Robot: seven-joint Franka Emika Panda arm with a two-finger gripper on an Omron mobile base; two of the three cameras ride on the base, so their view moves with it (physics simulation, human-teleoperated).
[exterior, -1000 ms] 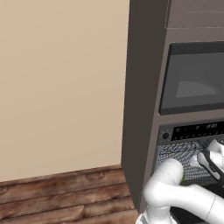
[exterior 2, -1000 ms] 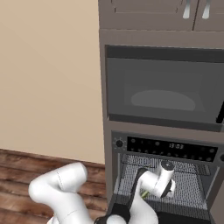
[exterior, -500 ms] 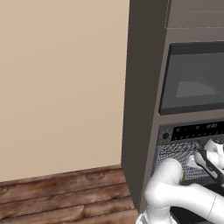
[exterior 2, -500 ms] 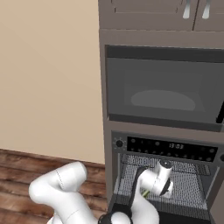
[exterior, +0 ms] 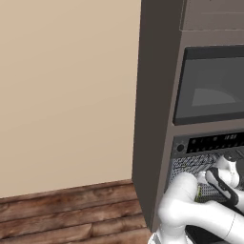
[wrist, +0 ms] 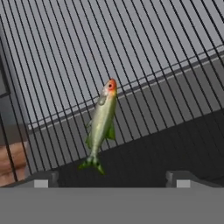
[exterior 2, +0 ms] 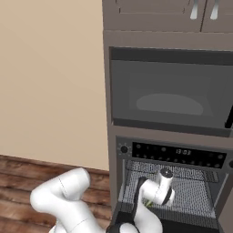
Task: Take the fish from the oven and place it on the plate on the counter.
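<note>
Hovering over the oven (exterior 2: 168,154) rack (wrist: 65,52) with jaws spread wide and empty: gripper (wrist: 111,180). Lying flat on the wires at the rack's front edge, beyond the fingertips (wrist: 41,179): fish (wrist: 101,124). Likely light, slim, slippery; best pinched across mid-body, not tail.

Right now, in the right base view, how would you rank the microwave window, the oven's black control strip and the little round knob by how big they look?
Largest to smallest:
1. microwave window, by far the biggest.
2. oven's black control strip, long and thin.
3. round knob, tiny.
All sit on the same cabinet front, so nearness hardly skews this.
</note>
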